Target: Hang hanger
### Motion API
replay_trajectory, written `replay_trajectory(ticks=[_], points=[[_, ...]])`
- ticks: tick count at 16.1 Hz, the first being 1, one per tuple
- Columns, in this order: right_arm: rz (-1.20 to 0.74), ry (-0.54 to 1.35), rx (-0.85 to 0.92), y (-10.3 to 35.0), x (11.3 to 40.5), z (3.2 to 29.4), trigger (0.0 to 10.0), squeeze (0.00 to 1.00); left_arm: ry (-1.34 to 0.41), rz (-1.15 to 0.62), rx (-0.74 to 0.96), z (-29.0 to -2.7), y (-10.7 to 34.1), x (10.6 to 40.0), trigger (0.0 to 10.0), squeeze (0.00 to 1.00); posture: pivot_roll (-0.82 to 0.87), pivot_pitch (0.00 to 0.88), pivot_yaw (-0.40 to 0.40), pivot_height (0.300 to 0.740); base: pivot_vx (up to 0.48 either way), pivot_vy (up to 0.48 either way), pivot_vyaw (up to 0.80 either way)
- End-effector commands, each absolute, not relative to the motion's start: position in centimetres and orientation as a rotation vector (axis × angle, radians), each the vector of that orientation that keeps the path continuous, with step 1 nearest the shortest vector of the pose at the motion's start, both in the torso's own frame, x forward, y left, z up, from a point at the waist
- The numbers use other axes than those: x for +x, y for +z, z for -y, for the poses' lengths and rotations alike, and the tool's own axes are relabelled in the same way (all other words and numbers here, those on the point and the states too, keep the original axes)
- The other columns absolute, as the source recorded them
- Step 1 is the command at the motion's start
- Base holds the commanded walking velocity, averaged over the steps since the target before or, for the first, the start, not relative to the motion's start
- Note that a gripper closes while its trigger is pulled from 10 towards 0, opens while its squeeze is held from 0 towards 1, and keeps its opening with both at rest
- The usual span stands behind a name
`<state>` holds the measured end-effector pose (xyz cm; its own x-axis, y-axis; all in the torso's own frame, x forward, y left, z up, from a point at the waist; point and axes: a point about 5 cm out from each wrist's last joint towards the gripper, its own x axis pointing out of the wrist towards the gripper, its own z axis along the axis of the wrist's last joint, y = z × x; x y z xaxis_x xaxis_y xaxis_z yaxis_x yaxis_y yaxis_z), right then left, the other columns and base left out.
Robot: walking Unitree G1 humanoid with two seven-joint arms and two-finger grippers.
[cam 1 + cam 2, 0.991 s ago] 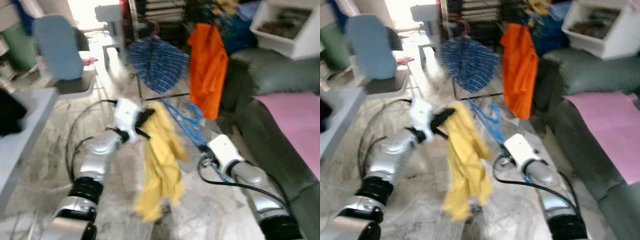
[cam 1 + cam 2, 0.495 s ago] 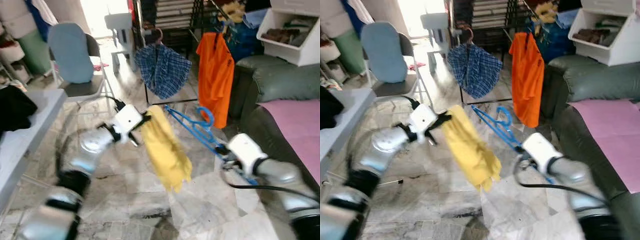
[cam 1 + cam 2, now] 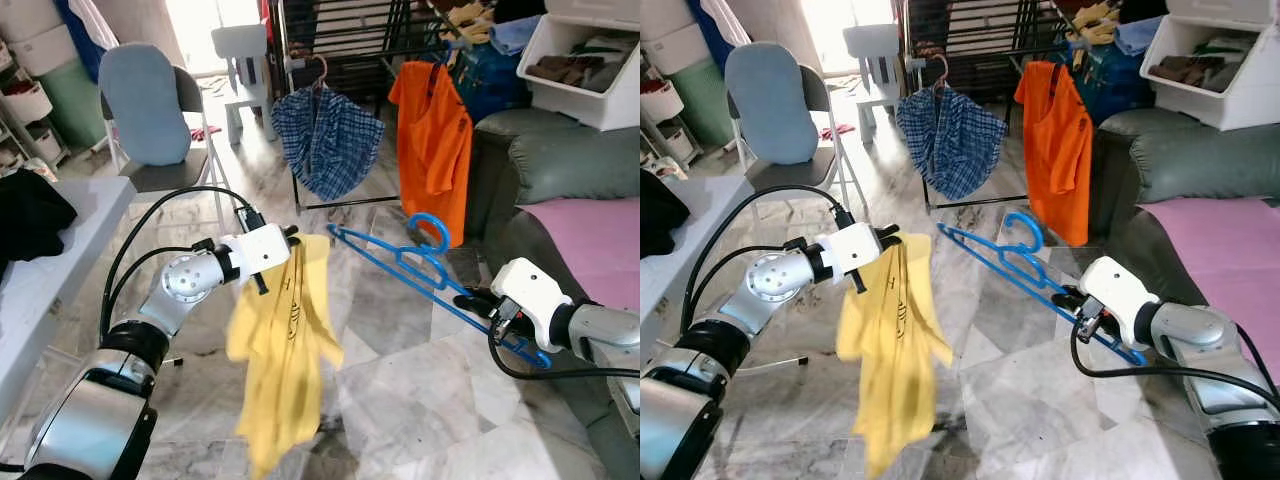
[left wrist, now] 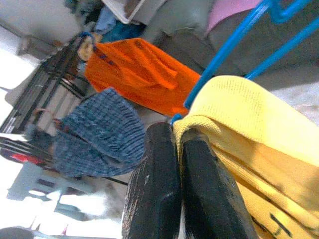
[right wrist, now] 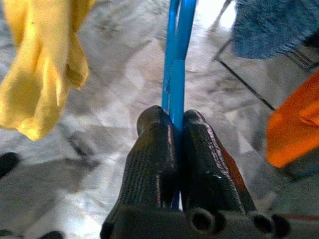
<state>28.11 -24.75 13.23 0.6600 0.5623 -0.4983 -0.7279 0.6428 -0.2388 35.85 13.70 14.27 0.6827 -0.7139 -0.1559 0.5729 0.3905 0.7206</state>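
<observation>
Blue hanger (image 3: pixel 420 262) held level in mid-air above the marble floor (image 3: pixel 400 390), hook up, near the orange shirt (image 3: pixel 432 140). Right claw (image 5: pixel 172 119) clamped shut on its upper sloping arm. Left claw (image 4: pixel 177 137) pinched closed on a yellow garment (image 3: pixel 283 350) drooping beside the hanger's far-left tip.

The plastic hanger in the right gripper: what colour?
Blue; the plastic hanger in the right gripper shows best in the right eye view.

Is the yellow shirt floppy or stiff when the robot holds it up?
Probably floppy: the yellow shirt hangs limp in folds from the left gripper. It likely sways easily. The blue hanger in the right gripper looks stiff.
</observation>
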Motion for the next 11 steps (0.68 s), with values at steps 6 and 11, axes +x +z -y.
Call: replay_trajectory(ticks=[6,11], points=[[-0.51,0.969,-0.415,15.5,26.0,25.7,10.0,0.0,-0.705,0.282,0.911,-13.9,16.4,37.1,10.0,0.0,-0.19,0.0,0.106,0.74,0.0,0.0,0.0],[-0.56,1.011,-0.425,16.0,25.1,26.4,10.0,0.0,-0.693,0.279,0.987,-14.1,15.7,37.1,10.0,0.0,-0.19,0.0,0.117,0.74,0.0,0.0,0.0]])
